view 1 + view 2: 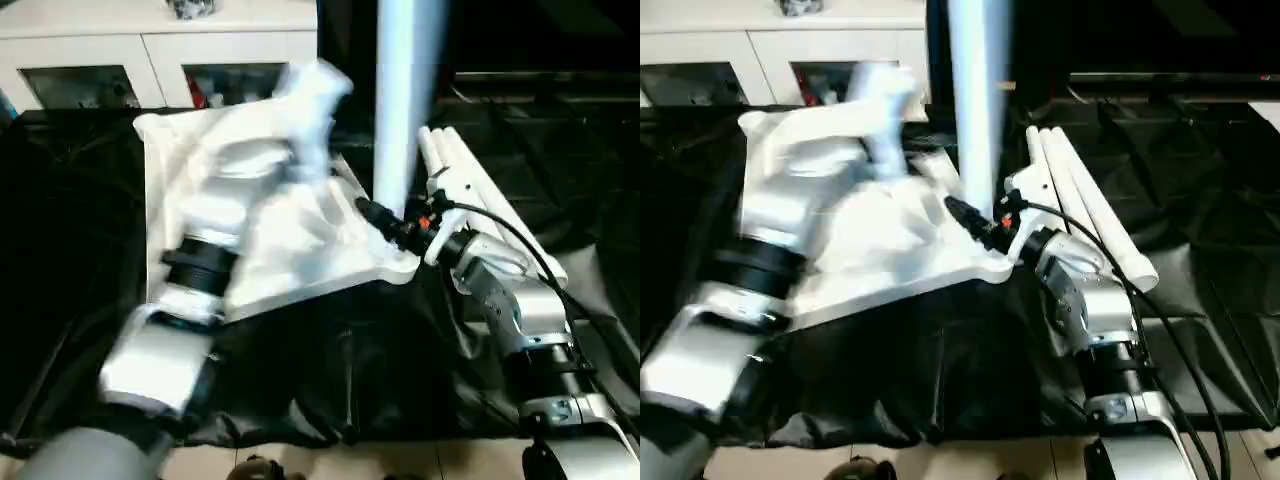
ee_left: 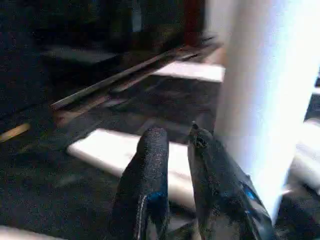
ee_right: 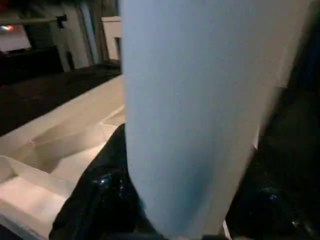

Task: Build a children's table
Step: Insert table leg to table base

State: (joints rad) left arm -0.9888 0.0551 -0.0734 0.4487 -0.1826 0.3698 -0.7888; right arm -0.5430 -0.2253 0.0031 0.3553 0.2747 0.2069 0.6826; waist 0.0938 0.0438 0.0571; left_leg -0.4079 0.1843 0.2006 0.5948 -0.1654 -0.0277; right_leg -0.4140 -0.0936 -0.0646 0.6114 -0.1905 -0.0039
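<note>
Tabletop underside-up at centre of black-covered work table. Upright leg in its 4 o'clock corner socket, pinched by right gripper. Spare legs at 3 o'clock. Left gripper slightly parted, holding nothing.

One tabletop, four legs (one upright)
</note>
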